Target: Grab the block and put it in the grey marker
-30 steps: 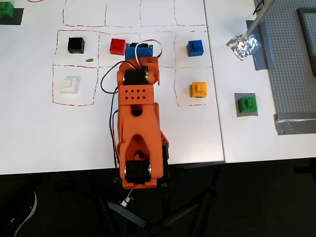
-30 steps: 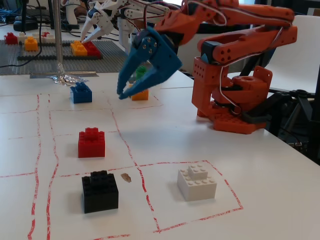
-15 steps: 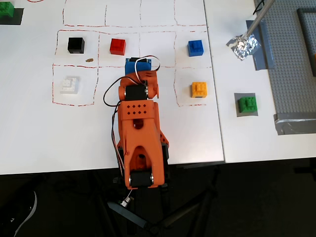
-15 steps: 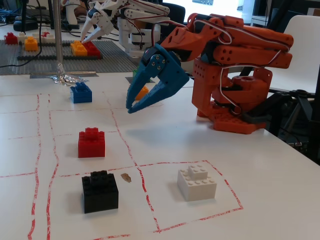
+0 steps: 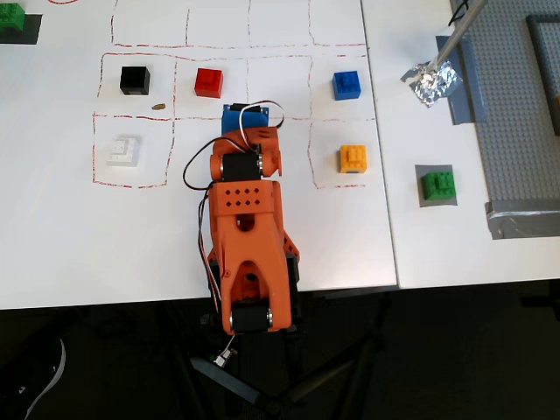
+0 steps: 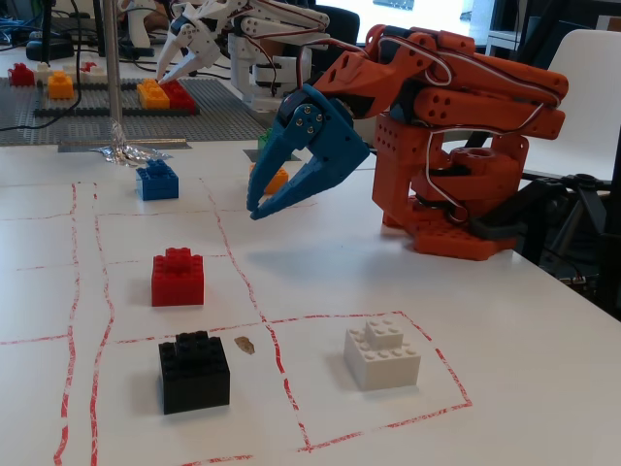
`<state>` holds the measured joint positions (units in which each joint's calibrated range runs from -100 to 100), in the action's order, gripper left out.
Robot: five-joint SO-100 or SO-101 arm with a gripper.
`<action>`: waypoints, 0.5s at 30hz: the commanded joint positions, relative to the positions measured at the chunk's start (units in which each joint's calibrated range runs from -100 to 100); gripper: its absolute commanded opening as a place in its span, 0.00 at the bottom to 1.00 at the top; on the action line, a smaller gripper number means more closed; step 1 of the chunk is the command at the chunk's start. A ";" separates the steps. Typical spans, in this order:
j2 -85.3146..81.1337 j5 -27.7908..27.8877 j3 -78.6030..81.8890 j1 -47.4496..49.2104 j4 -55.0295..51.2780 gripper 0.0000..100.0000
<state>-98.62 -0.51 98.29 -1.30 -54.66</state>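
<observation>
The green block (image 5: 437, 185) sits on the grey marker (image 5: 422, 199) at the right of the overhead view, well apart from the arm. The blue gripper (image 6: 259, 208) hangs above the table with its jaws shut, holding nothing, near the orange brick (image 5: 353, 158).

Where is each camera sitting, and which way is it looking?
Overhead view: high above, looking straight down at the table; the whole orange arm shows, and the green block on the grey marker.
Fixed view: low at table height, facing the arm and its shut blue pincer.
Both show the red brick and black brick.
</observation>
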 commanded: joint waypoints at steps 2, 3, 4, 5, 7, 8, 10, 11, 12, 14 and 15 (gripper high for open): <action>-0.86 0.39 0.53 1.52 0.70 0.00; -0.86 0.78 1.17 1.52 2.17 0.00; -0.94 0.93 1.44 1.34 3.15 0.00; -0.94 0.88 1.44 1.16 3.15 0.00; -0.94 0.83 1.44 1.16 3.15 0.00; -0.94 0.98 1.44 1.16 3.15 0.00; -0.94 1.07 1.44 1.16 3.15 0.00; -0.94 1.12 1.44 1.16 3.15 0.00; -0.94 1.12 1.44 1.16 3.15 0.00; -0.94 1.12 1.44 1.16 3.15 0.00; -0.94 1.12 1.44 1.16 3.15 0.00</action>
<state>-98.62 -0.17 98.92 -1.30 -53.05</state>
